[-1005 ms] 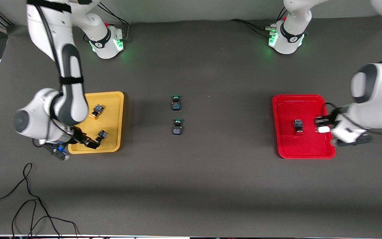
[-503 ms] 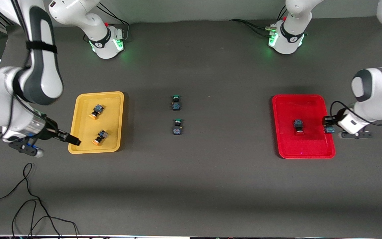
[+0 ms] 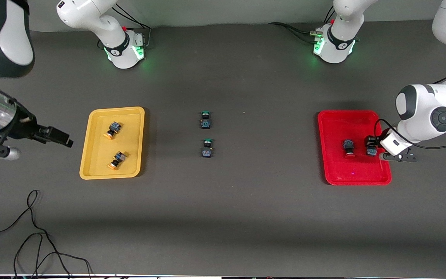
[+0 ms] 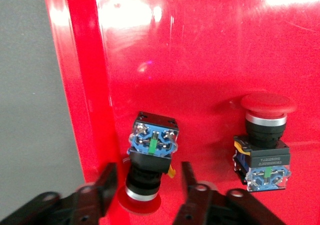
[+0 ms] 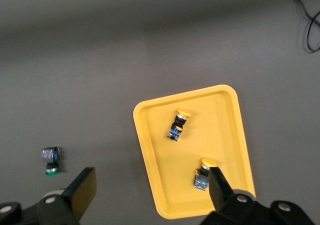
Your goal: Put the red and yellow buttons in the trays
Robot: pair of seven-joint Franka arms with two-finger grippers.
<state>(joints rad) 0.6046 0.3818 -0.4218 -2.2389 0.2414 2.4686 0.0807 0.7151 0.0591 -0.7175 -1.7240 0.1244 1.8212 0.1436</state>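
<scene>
The red tray (image 3: 339, 170) holds two red buttons. One (image 3: 349, 148) lies near its middle; the other (image 3: 370, 152) (image 4: 151, 152) rests on its side on the tray floor (image 4: 200, 60). My left gripper (image 3: 374, 144) (image 4: 147, 185) stands low and open around this second button, with a gap on each side. The first red button (image 4: 264, 135) stands beside it. The yellow tray (image 3: 134, 128) (image 5: 225, 130) holds two yellow buttons (image 3: 113, 129) (image 3: 117, 159) (image 5: 177, 124) (image 5: 203, 174). My right gripper (image 3: 66, 141) (image 5: 150, 187) hangs open and empty above the table, beside the yellow tray toward the right arm's end.
Two green-capped buttons (image 3: 205, 119) (image 3: 207, 148) lie at the table's middle, between the trays; one (image 5: 50, 161) shows in the right wrist view. A black cable (image 3: 33, 224) loops on the table, nearer to the front camera than the yellow tray.
My right gripper has drawn back out of the yellow tray and risen. My left gripper carried a red button into the red tray, set it down beside the first and opened.
</scene>
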